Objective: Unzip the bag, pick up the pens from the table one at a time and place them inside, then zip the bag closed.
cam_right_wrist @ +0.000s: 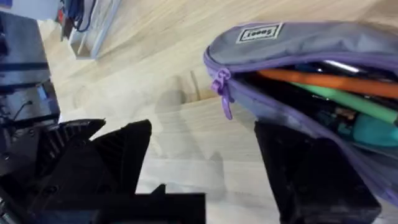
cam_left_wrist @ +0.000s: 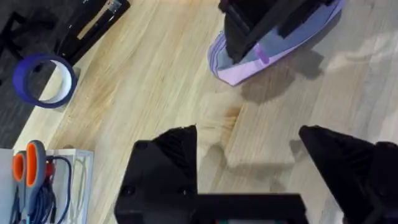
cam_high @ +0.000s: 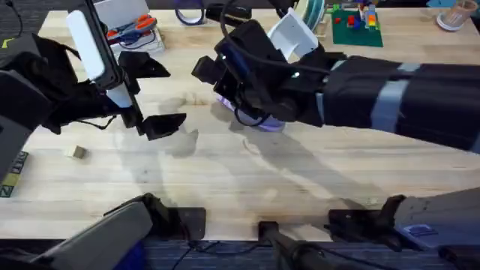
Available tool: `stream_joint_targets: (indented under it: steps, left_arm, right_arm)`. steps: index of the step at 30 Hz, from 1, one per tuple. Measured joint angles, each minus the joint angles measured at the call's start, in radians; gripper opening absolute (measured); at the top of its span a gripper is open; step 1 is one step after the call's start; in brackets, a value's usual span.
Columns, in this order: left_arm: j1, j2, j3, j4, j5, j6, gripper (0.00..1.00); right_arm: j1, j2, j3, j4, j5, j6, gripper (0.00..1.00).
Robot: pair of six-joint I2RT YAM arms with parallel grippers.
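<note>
The bag (cam_right_wrist: 292, 46) lies on the surface (cam_high: 300, 180) near its middle, under the right end effector (cam_high: 247, 105). Its zipper stands open, and the orange pen (cam_right_wrist: 323, 79) and the green pen (cam_right_wrist: 348, 102) rest inside it. The right end effector hovers released at the bag's end, one finger beside the purple zipper pull (cam_right_wrist: 222, 87). The left end effector (cam_left_wrist: 249, 165) is released too, over bare wood, apart from the bag
</note>
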Motion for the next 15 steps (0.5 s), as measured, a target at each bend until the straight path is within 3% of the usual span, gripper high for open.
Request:
stream_joint_targets:
  steps: [15]
  left_arm:
    - [0.000, 0.000, 0.000, 0.000, 0.000, 0.000, 0.993]
  right_arm:
    - [0.000, 0.051, 0.000, 0.060, 0.074, 0.000, 0.932]
